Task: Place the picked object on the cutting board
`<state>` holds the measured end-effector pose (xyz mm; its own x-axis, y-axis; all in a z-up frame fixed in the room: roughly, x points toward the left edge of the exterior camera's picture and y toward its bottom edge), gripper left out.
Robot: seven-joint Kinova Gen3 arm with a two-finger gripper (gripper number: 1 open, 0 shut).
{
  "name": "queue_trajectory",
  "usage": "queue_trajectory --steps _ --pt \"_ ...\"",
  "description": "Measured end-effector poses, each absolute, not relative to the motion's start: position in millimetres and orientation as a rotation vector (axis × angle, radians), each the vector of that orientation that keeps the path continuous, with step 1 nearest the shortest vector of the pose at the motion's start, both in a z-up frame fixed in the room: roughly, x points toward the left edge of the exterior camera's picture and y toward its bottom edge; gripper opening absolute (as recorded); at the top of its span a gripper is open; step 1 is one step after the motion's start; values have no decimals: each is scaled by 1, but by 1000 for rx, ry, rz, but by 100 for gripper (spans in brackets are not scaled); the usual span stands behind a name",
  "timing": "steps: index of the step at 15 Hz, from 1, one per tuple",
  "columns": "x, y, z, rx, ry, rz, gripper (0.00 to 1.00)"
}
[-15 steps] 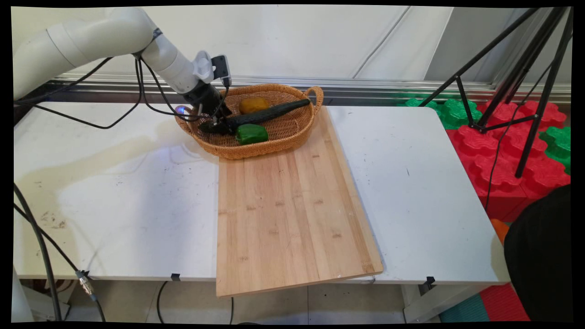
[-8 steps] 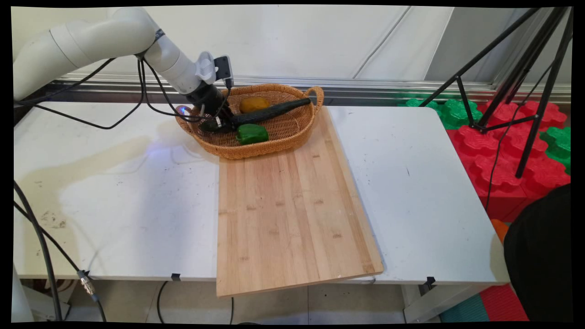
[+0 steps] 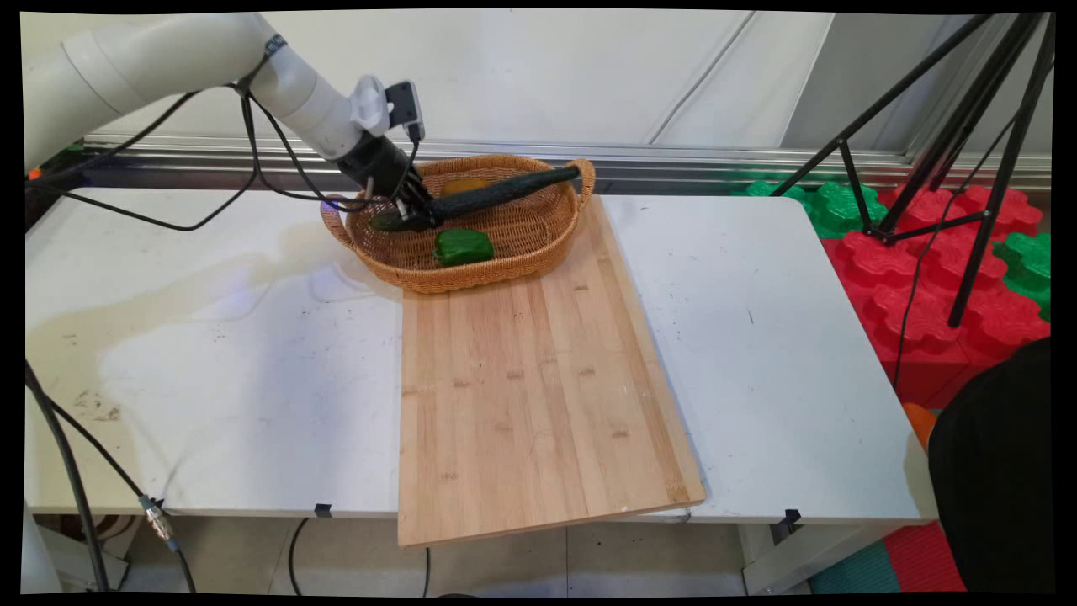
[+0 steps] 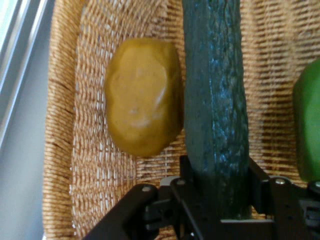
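Gripper (image 3: 410,217) clamps the cucumber (image 3: 492,193) at upper centre; cucumber's raised length is beside the potato (image 3: 464,183) in the basket (image 3: 538,244); pepper (image 4: 307,130) cropped at right edge.

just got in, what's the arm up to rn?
The gripper is shut on the cucumber near one end, over the wicker basket. In the main view the cucumber is tilted, its far end over the basket's right handle. A green pepper and a potato lie in the basket. The basket's near edge sits on the wooden board on the white table.
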<state>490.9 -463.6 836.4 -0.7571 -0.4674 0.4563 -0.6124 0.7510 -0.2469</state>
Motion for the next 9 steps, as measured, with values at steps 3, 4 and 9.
queue_trajectory --steps 3,4,9 --pt "494 -455 854 837 -2540 555 0" --pt "494 -452 861 839 -2525 555 0" --pt "499 -436 890 844 -2453 544 0"
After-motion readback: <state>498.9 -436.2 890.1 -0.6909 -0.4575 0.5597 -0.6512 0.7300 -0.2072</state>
